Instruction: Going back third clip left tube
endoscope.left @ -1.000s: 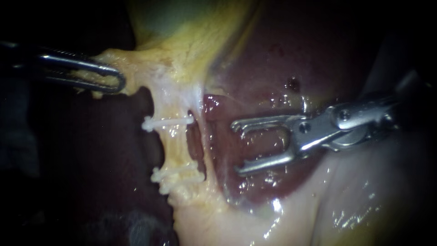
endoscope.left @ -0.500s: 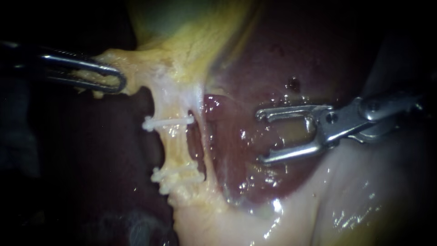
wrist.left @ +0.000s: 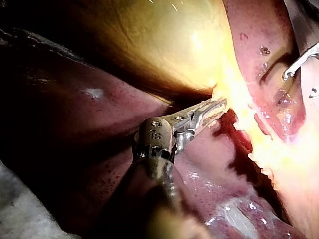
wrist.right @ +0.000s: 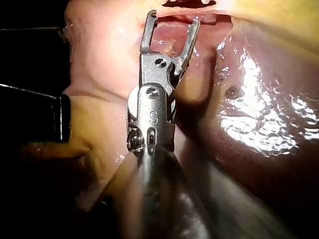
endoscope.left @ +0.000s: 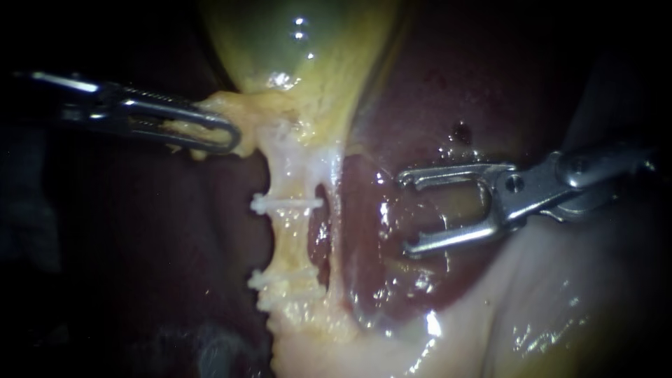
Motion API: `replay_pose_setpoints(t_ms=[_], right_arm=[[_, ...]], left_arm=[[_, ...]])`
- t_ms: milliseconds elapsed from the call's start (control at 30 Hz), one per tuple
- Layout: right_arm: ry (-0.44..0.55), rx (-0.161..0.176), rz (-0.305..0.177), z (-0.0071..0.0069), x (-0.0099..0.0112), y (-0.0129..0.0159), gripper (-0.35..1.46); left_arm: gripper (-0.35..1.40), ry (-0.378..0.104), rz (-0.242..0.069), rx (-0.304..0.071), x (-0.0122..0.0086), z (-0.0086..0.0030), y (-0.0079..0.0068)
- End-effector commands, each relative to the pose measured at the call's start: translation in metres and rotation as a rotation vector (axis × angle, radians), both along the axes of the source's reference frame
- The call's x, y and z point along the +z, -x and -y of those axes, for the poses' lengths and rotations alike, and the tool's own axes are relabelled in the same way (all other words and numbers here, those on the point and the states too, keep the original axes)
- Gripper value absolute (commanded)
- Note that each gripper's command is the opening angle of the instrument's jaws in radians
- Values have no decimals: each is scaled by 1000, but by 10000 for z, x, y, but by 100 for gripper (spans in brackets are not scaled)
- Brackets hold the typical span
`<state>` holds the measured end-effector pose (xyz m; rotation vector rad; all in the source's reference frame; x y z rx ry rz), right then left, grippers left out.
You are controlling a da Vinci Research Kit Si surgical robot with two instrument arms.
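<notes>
A pale yellow tube (endoscope.left: 292,234) runs down from the gallbladder (endoscope.left: 308,63) and carries three white clips, an upper clip (endoscope.left: 287,204) and two close together lower down (endoscope.left: 281,281). My left instrument (endoscope.left: 213,134) is shut on yellow tissue at the gallbladder's neck, just left of the tube's upper end; the left wrist view shows its jaws (wrist.left: 214,107) closed on that same tissue. My right instrument (endoscope.left: 406,213) stands open over the liver, well to the right of the tube, with nothing between its jaws. The right wrist view also shows it (wrist.right: 171,22) open and empty.
Dark red liver (endoscope.left: 434,91) lies behind and to the right of the tube. A thinner pale strand (endoscope.left: 334,231) runs just right of the clipped tube. Pale glistening tissue (endoscope.left: 532,308) fills the lower right. The left side is dark.
My right instrument drew back to the right, away from the tube, its jaws staying open. My left instrument then carried its held tissue rightward, and the clipped tube now stands more upright.
</notes>
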<state>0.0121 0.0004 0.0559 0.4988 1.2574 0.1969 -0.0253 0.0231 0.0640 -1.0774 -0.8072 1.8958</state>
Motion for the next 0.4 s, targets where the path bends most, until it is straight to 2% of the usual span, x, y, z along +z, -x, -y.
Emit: replay_pose_setpoints(t_ms=[33, 400], right_arm=[[0, 0, 0, 0, 0, 0, 50], [0, 0, 0, 1, -1, 0, 50]], left_arm=[[-35, 1, 0, 2, 2, 0, 1], [-35, -1, 3, 5, 1, -1, 2]])
